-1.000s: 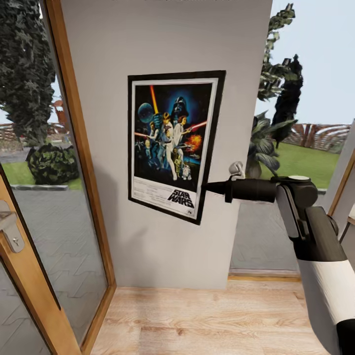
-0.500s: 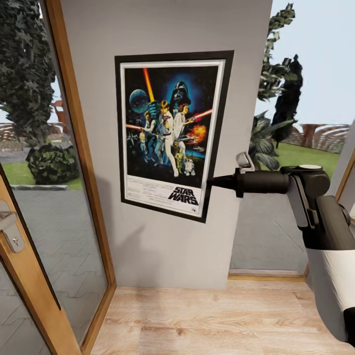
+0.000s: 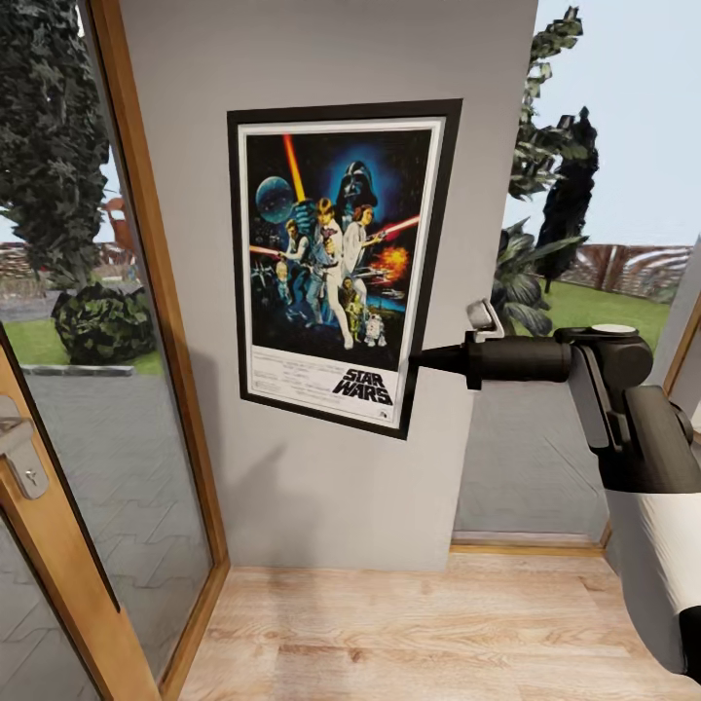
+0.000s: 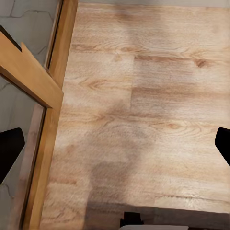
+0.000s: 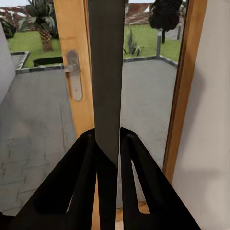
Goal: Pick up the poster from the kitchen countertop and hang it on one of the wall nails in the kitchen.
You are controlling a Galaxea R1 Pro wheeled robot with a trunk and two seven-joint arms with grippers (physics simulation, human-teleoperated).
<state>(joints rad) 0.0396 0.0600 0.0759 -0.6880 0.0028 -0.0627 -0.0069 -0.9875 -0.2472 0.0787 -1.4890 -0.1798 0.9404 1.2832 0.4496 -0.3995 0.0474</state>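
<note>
Held in front of the pale grey wall, the poster stands upright with its long axis vertical, title at the bottom, art facing the robot. It is a little skewed: top edge near level, bottom edge sloping down to the right. It sits between the glass door with a wooden frame on the left and a window with garden greenery on the right.

The right gripper reaches in from the right and meets the poster's right edge near the lower corner. In the right wrist view the poster shows edge-on as a dark strip running between the black fingers, which pinch it from both sides.

The left gripper points down at the wooden floor, fingertips spread wide, nothing between them. Door frame beside it.
</note>
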